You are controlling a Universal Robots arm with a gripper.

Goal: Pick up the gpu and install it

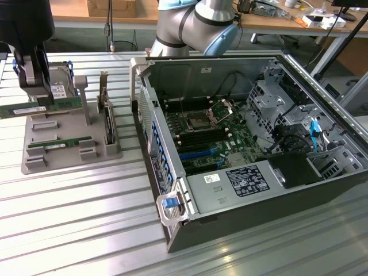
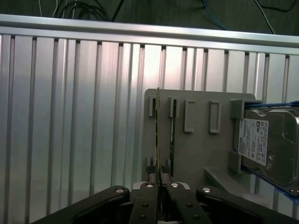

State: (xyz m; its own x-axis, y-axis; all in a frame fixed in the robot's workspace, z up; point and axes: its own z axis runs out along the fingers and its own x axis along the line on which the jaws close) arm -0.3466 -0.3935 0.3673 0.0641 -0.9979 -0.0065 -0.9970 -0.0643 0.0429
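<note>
The fingers point(image 2: 145, 205) are drawn narrow, pinching a RAM stick point(image 1: 63, 104) by its long edge; it is a long, thin green board with small dark chips and a pale label, held level in the gripper point(image 1: 41, 103) above the grey tray point(image 1: 63, 163); that tray holds a second green stick point(image 1: 60, 143), a dark card point(image 1: 108, 123) standing on edge and a hard drive point(image 2: 268, 144); beside it lies the open computer case point(image 1: 241, 230), its motherboard point(image 1: 201, 135) exposed.

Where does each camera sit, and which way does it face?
Exterior view: raised, off the arm, looking down on the table, open computer case and grey tray; the arm and tool show.
Wrist view: on the wrist, looking past the tool down onto the tray; its black fingers show.
Shared: the tool gripping the green stick, the tray, the hard drive.
</note>
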